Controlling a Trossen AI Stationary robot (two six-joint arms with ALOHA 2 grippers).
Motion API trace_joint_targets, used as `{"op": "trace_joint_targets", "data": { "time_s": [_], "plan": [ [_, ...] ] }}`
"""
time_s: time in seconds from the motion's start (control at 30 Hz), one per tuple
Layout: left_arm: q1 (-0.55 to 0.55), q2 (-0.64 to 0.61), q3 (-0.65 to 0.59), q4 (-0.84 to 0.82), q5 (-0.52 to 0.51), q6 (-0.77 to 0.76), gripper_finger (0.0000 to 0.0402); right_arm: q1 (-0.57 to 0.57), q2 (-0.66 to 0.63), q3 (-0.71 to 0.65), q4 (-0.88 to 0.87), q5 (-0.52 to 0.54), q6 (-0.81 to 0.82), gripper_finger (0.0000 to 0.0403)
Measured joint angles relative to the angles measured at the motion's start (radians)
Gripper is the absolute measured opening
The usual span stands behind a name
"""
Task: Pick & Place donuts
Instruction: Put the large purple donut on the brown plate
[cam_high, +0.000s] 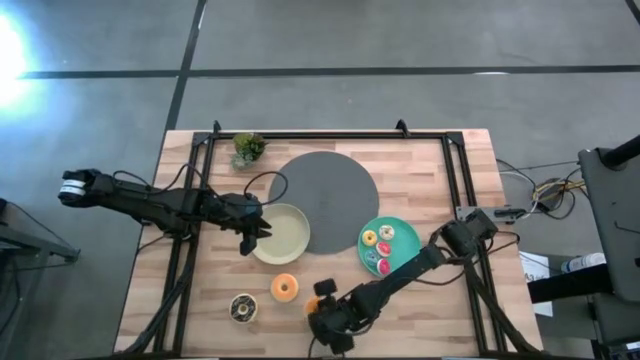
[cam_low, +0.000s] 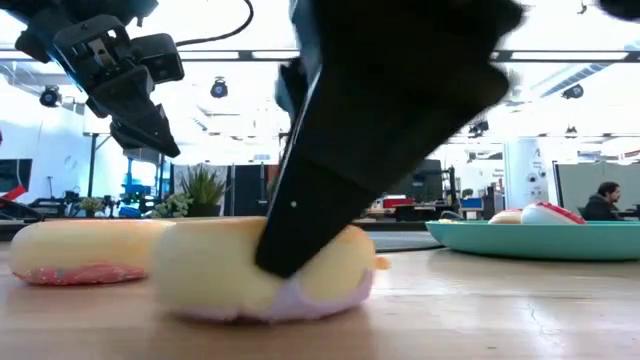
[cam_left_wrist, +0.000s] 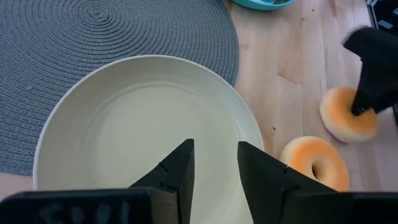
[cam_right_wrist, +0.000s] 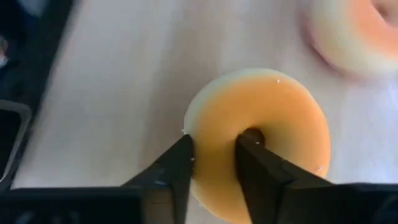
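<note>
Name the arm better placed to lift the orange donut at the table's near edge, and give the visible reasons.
Right. The right gripper is already down on that donut, its jaws closing across the ring's wall, one in the hole. The left gripper hovers over the cream plate, holding nothing.

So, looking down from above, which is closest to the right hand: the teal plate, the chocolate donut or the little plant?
From the right hand:
1. Chocolate donut, beside it along the table's near edge.
2. Teal plate, farther back, right side.
3. Plant, far back-left corner.
</note>
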Motion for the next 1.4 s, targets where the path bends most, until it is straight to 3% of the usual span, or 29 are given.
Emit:
{"op": "trace_joint_targets", "data": {
  "time_s": [0.2,0.43,0.53,0.67,0.77,0.87,0.97,1.13,1.4],
  "plan": [
    [0.000,0.000,0.000,0.009,0.000,0.000,0.0097,-0.055,-0.043,-0.002,-0.052,-0.012,0.290,0.0024],
    [-0.001,-0.007,0.039,0.046,-0.054,0.050,0.0097,-0.130,-0.209,-0.062,-0.047,0.192,0.571,0.0017],
    [-0.013,-0.023,0.068,0.045,-0.173,0.131,0.0097,-0.173,-0.293,-0.151,0.031,0.259,0.760,0.0017],
    [-0.055,-0.051,0.101,0.044,-0.479,0.270,0.0097,-0.219,-0.413,-0.356,0.347,0.362,1.005,0.0017],
    [-0.082,-0.066,0.109,0.047,-0.606,0.332,0.0097,-0.235,-0.483,-0.504,0.560,0.542,1.188,0.0017],
    [-0.095,-0.068,0.097,0.107,-0.641,0.327,0.0097,-0.252,-0.508,-0.613,0.750,0.738,1.329,0.0017],
    [-0.100,-0.048,0.073,0.224,-0.643,0.280,0.0097,-0.282,-0.487,-0.686,0.986,0.830,1.374,0.0017],
    [-0.101,0.038,0.046,0.375,-0.643,0.245,0.0097,-0.338,-0.413,-0.718,1.315,0.852,1.320,0.0018],
    [-0.106,0.166,0.049,0.490,-0.591,0.199,0.0127,-0.371,-0.379,-0.702,1.344,0.808,1.320,0.0018]
  ]
}}
